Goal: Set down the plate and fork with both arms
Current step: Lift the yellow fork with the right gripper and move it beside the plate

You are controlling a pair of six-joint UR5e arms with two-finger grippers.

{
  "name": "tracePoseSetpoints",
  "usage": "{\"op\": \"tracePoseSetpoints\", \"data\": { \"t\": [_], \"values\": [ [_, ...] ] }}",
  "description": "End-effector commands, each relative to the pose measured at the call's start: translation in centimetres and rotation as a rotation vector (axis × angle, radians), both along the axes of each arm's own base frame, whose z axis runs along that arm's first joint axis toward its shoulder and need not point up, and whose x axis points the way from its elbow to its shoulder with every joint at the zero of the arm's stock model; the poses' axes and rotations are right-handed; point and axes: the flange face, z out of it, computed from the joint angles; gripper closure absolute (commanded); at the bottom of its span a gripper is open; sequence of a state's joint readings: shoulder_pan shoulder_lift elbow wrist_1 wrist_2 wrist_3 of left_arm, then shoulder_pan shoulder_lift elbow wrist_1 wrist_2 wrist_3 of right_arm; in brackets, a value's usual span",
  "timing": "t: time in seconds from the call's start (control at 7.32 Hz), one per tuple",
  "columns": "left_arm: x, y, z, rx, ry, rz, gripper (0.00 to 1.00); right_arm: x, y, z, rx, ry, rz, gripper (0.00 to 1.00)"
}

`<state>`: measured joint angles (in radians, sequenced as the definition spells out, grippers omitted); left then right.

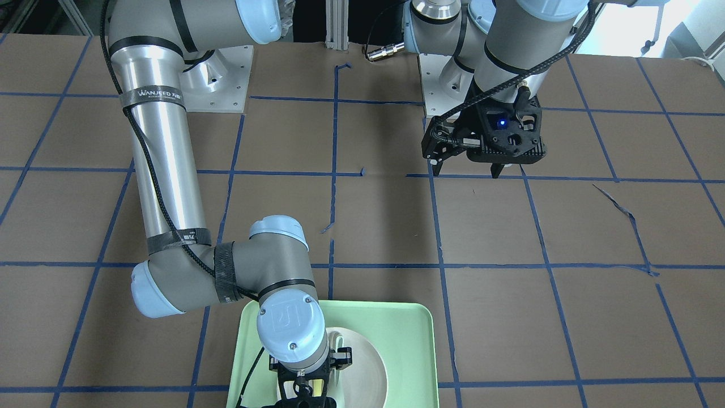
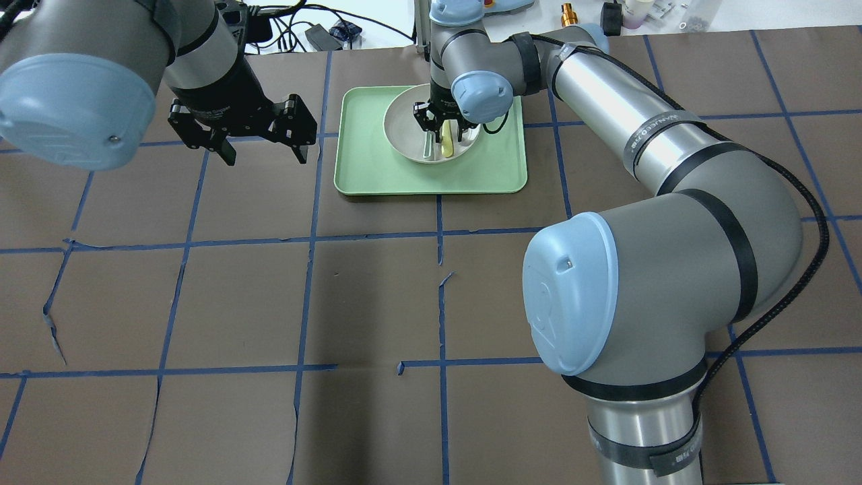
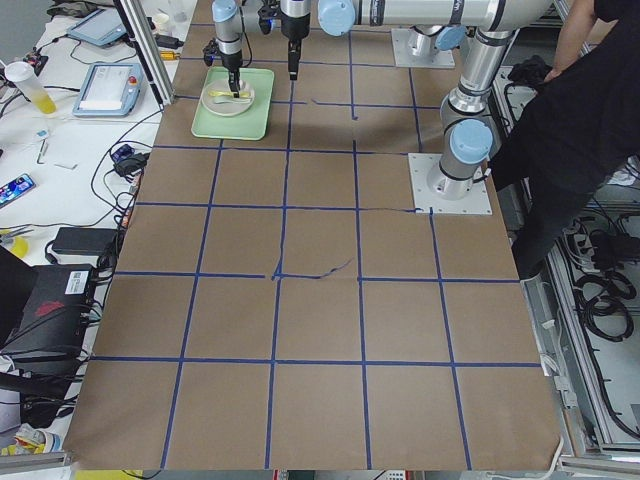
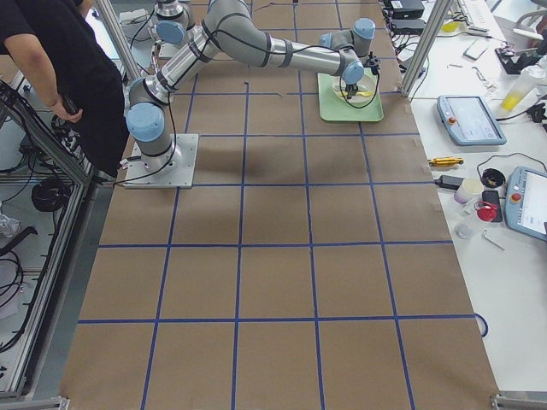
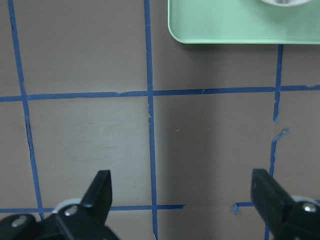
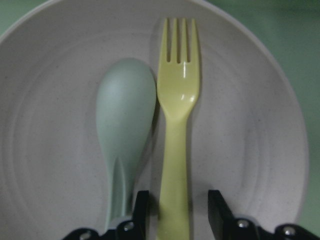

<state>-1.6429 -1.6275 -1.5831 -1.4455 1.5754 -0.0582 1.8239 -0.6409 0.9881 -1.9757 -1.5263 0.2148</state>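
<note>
yellow fork (image 6: 177, 100) lies in the plate (image 6: 250, 150) beside a spoon (image 6: 125, 110), its handle straddled by the right hand (image 6: 176, 215), parted to pinch it alone; left hand (image 5: 180, 177) hangs spread, empty.

Even bright light, soft shadows on the table (image 2: 377, 303), small glare on the fork (image 6: 175, 125), wrist close-up slightly soft

Fork (image 6: 175, 130) beside spoon (image 6: 125, 115) in plate (image 6: 250, 150) on tray (image 2: 367, 168)
</note>
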Motion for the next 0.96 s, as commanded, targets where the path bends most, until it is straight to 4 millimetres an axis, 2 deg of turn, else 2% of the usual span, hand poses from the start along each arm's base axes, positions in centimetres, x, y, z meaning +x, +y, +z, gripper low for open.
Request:
{"op": "tracePoseSetpoints", "data": {
  "t": [0.0, 0.27, 0.55, 0.68, 0.82],
  "values": [
    [0.0, 0.0, 0.0, 0.0, 0.0, 0.002, 0.0, 0.0, 0.0, 0.0, 0.001, 0.0, 0.0, 0.68],
    [0.0, -0.1, -0.1, 0.001, 0.0, 0.0, 0.0, 0.0, 0.1, 0.0, 0.0, 0.002, 0.001, 0.94],
    [0.0, 0.0, 0.0, 0.0, 0.0, 0.0, 0.0, -0.1, 0.1, 0.7, -0.008, 0.004, 0.0, 0.98],
    [0.0, 0.0, 0.0, 0.0, 0.0, 0.0, 0.0, -0.1, 0.3, 3.0, -0.03, -0.001, 0.0, 0.98],
    [0.0, 0.0, 0.1, -0.002, 0.0, 0.0, 0.0, -0.5, 1.1, 6.7, -0.063, -0.007, -0.007, 0.98]
  ]
}}
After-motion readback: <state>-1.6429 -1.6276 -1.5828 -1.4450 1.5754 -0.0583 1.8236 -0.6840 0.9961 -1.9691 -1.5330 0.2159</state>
